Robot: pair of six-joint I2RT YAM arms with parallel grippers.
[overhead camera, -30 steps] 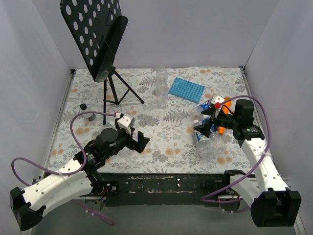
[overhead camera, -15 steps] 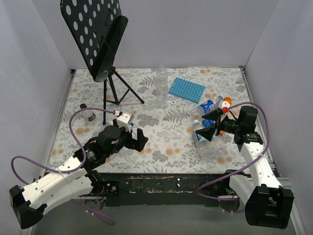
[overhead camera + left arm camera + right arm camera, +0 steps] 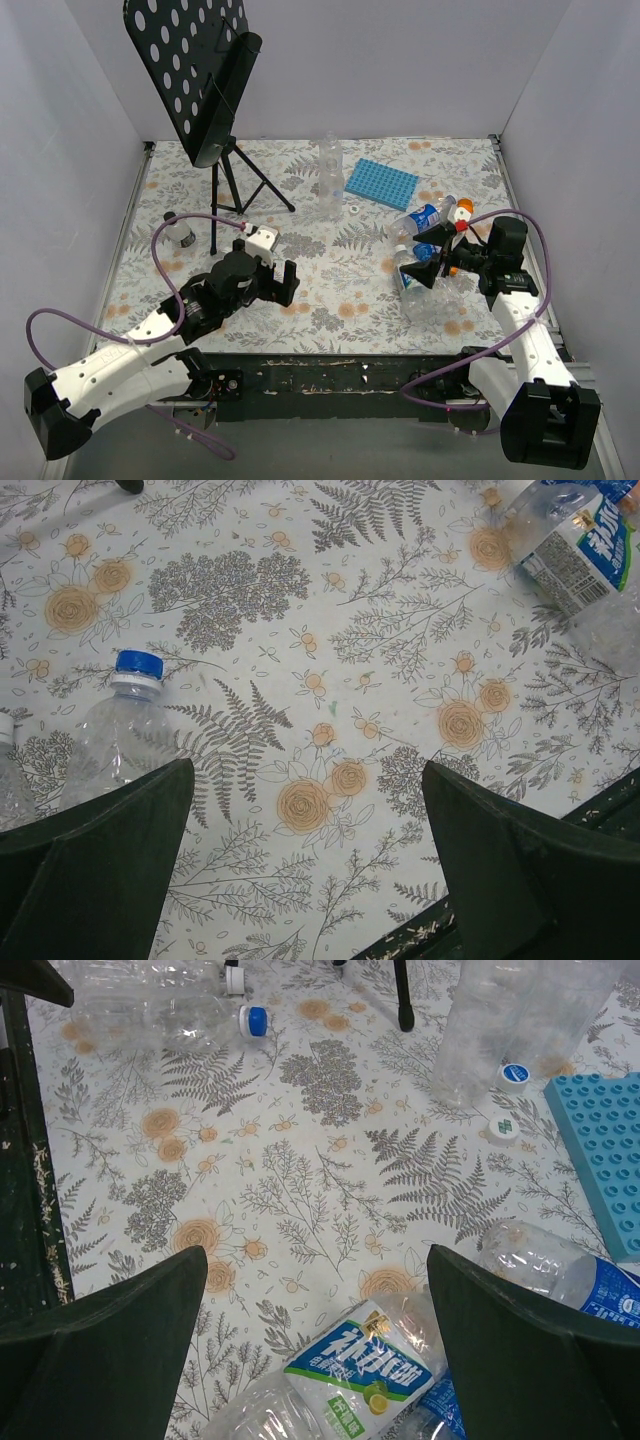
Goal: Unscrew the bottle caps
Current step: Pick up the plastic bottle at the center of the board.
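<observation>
Grip is nil: left gripper (image 3: 308, 780) and right gripper (image 3: 318, 1260) both spread, empty. The bottles (image 3: 365, 1365) lie heaped by the right, one blue cap (image 3: 138, 663) by the left; we should pin a body, then square on its cap.

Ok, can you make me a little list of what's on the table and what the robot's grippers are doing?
left gripper: open, empty
right gripper: open, empty, at the pile
pile: bottles lying on the right
upright bottles: standing mid-table, beside the tray
tray: blue, towards the back
other bottles: lying on the left, one with a blue cap on
stand: black, back left
</observation>
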